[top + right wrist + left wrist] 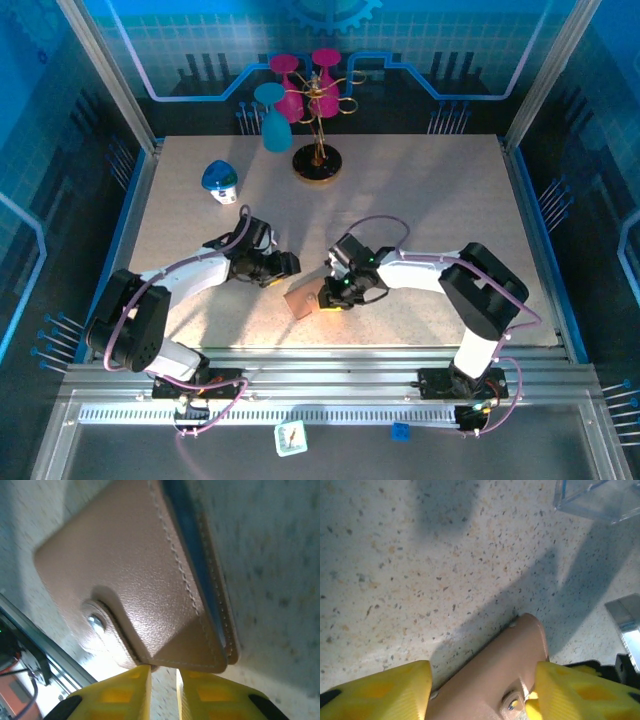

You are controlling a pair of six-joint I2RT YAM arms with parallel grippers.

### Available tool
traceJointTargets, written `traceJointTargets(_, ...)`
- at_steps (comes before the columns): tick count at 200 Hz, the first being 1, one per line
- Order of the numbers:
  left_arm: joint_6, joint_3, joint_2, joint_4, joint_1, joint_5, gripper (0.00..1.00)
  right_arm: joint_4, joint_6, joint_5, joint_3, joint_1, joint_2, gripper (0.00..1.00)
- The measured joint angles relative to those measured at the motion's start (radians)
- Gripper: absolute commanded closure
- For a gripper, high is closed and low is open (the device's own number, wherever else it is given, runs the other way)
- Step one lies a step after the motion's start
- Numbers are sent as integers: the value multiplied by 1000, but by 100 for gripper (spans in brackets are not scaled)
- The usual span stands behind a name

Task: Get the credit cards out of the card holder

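Jaws straddle the card holder [135, 580] from both sides (right nearly closed at its corner, left half-open clear of its edge).

Card holder [135, 585] closed, contents hidden; clear box [600, 497] cut by edge

Closed salmon-brown card holder [302, 301], snap-fastened
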Motion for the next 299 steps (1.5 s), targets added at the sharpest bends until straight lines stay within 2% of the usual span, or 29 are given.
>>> traceJointTargets(43,0,-8,0,23,10,35,33,-2,-27,-4,106,-47,75,79)
traceJointTargets(75,0,-26,0,26,14,41,27,16,-28,-27,145,-58,119,79)
traceJointTargets(114,-7,-32,23,42,23,64,30,23,-34,-31,140,-108,110,78)
traceJointTargets(161,-64,-58,56,124,18,116,30,4,-47,-34,85,-150,23,74)
traceJointTargets(194,-114,-60,59,154,-37,114,30,-26,-47,-37,59,-150,-16,73)
traceJointTargets(216,-164,-60,76,185,-96,114,30,-67,-50,-26,47,-150,-44,68)
traceJointTargets(254,-272,-85,89,266,-167,110,30,-215,-88,76,48,-150,-116,68)
traceJointTargets(299,-322,-107,17,257,-179,42,29,-335,-93,164,48,-137,-195,67)
